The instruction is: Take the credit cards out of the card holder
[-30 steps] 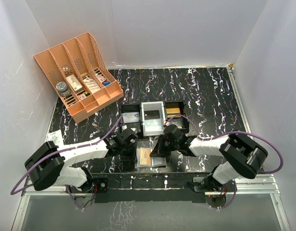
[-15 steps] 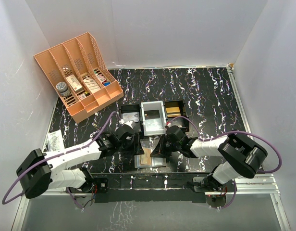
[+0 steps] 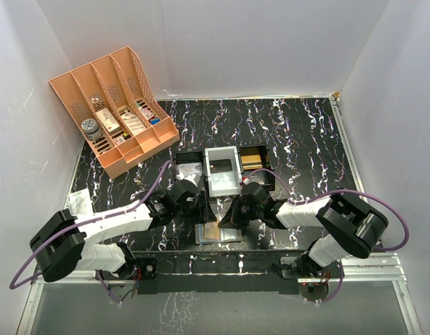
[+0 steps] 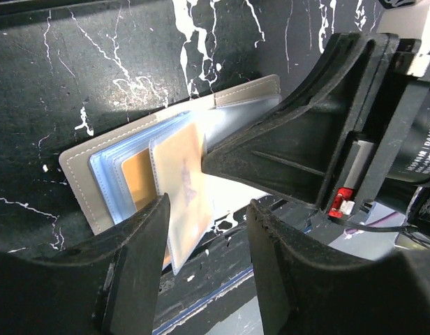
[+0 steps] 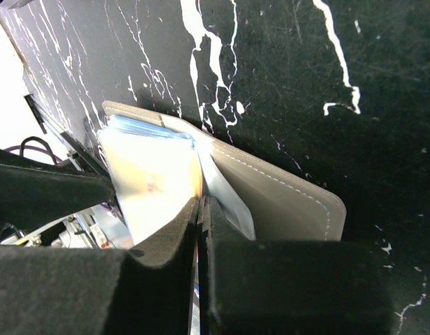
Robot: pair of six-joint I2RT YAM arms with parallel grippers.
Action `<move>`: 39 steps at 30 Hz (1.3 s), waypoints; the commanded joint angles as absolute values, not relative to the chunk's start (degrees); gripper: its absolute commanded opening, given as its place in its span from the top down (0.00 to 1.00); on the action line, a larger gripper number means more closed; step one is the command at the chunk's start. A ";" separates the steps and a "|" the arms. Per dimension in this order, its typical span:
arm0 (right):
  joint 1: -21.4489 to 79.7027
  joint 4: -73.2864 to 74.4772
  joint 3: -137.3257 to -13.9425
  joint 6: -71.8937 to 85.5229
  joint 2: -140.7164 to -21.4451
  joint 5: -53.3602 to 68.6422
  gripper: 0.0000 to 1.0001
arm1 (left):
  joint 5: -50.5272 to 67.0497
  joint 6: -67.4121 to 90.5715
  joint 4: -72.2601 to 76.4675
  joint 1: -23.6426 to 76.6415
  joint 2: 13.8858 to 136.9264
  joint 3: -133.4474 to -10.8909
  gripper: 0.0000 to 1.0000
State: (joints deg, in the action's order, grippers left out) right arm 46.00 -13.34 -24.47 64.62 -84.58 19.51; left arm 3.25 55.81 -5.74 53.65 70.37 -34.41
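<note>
– Around the card holder (image 3: 218, 232), what is going on?
– It lies spread open and flat on the table (image 3: 292, 139), grey cover down, clear sleeves (image 4: 107, 171) up. The credit cards (image 4: 180, 178) are not all out: a pale card sits in the top sleeve, and a gold-orange card (image 4: 139, 183) is tucked partly under it.
– Why is the right tool (image 5: 201, 204) on the card holder?
– To pin it, I'd judge. Its jaws are closed tight and the tip presses near the fold. I cannot tell whether a sleeve is nipped between them. Held down, the card holder should not slide when a card is pulled.
– And the left tool (image 4: 208, 206)?
– Open, gripping nothing. Its jaws stand either side of the pale card's free end, lined up to close on it.
– Behind the card holder?
– A white tray (image 3: 209, 183) between black trays (image 3: 189, 153), a dark card (image 3: 220, 166) lying in it. That is likely where cards go.
– Anything readable?
– Lettering on the right arm's black housing (image 4: 424, 160) looks like "DAMIAO". The cards show no legible print. Box labels in the peach rack (image 3: 124, 118), well behind the card holder, are too small.
</note>
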 commanded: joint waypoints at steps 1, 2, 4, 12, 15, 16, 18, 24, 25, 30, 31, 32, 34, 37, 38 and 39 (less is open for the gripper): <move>45.74 -13.09 -23.29 64.25 -85.90 18.46 1.00 | 4.35 57.73 -4.16 53.81 71.74 -32.81 0.53; 45.74 -13.10 -23.30 64.25 -85.94 18.49 1.00 | 4.06 57.83 -4.49 53.81 71.80 -32.84 0.53; 45.72 -13.18 -23.29 64.24 -86.12 18.65 1.00 | 3.79 57.90 -4.61 53.82 71.54 -32.84 0.53; 45.73 -13.33 -23.12 64.42 -86.38 18.72 1.00 | 1.33 57.40 -6.76 53.86 68.26 -33.61 0.49; 45.70 -13.40 -23.12 64.40 -86.72 18.80 1.00 | 0.47 57.54 -7.97 53.79 67.30 -33.48 0.47; 45.70 -13.44 -23.12 64.44 -86.77 18.81 1.00 | 0.26 57.69 -8.06 53.80 67.09 -33.25 0.47; 45.70 -13.45 -23.12 64.44 -86.83 18.79 1.00 | 0.49 57.91 -7.50 53.79 67.18 -32.79 0.47; 45.70 -13.30 -23.12 64.51 -86.72 18.72 1.00 | 3.91 57.28 -3.28 53.86 69.96 -32.55 0.52; 45.68 -13.31 -23.12 64.49 -86.72 18.71 1.00 | 4.52 57.09 -2.46 53.82 70.41 -32.53 0.53; 45.70 -13.38 -23.35 64.42 -86.66 18.80 1.00 | 8.44 56.74 0.30 53.79 73.83 -32.72 0.55; 45.70 -13.43 -23.42 64.42 -86.70 18.89 1.00 | 8.72 56.54 0.30 53.83 74.53 -33.02 0.56; 45.70 -13.44 -23.46 64.35 -86.67 19.08 1.00 | 9.19 56.51 0.72 53.84 74.87 -33.12 0.57; 45.70 -13.64 -23.63 64.25 -86.49 19.59 1.00 | 9.96 56.23 2.03 53.84 74.92 -32.95 0.57; 45.70 -14.58 -23.92 63.95 -85.55 21.26 0.98 | 12.25 55.21 4.31 53.82 75.35 -33.43 0.58; 45.70 -14.59 -24.25 63.96 -84.84 21.63 0.94 | 12.71 54.75 4.32 53.84 75.61 -34.09 0.58; 45.70 -14.81 -24.48 63.45 -83.72 21.88 0.89 | 13.07 54.49 4.20 53.85 75.95 -34.51 0.58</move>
State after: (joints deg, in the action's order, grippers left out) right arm 45.74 -14.33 -24.45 64.84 -85.45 21.06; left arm 9.41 56.38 1.63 53.65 75.61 -32.80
